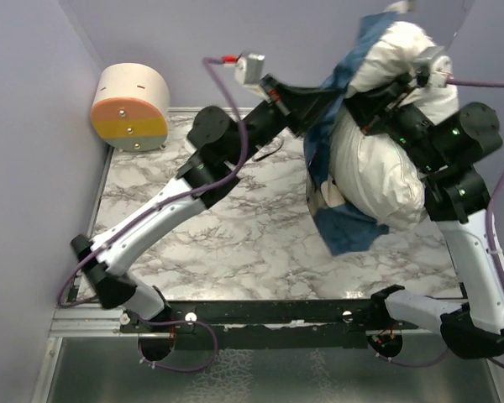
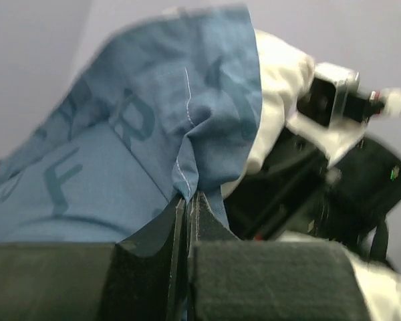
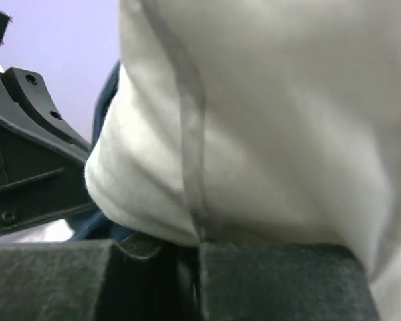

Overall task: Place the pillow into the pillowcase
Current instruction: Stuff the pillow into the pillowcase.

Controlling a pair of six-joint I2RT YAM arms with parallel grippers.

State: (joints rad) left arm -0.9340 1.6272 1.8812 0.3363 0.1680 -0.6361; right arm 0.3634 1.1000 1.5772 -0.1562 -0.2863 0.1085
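Observation:
The white pillow (image 1: 378, 168) is held up above the right side of the table. The dark blue pillowcase (image 1: 343, 228) hangs around its left side and under it, with the pillow partly inside. My left gripper (image 1: 317, 104) is shut on a bunched fold of the pillowcase (image 2: 154, 127); the jaws (image 2: 187, 204) pinch the blue cloth. My right gripper (image 1: 368, 104) is shut on the pillow (image 3: 267, 114), with the pillow's seam running down into the closed jaws (image 3: 197, 244). A strip of pillowcase (image 3: 107, 100) shows behind the pillow. The pillow also shows in the left wrist view (image 2: 277, 80).
A round cream drum with an orange and yellow face (image 1: 132, 107) stands at the back left corner. The marble table (image 1: 235, 235) is ringed by lilac walls. The left arm's black links (image 3: 27, 154) are close beside the right gripper. The right wrist camera (image 2: 331, 93) is near the left gripper.

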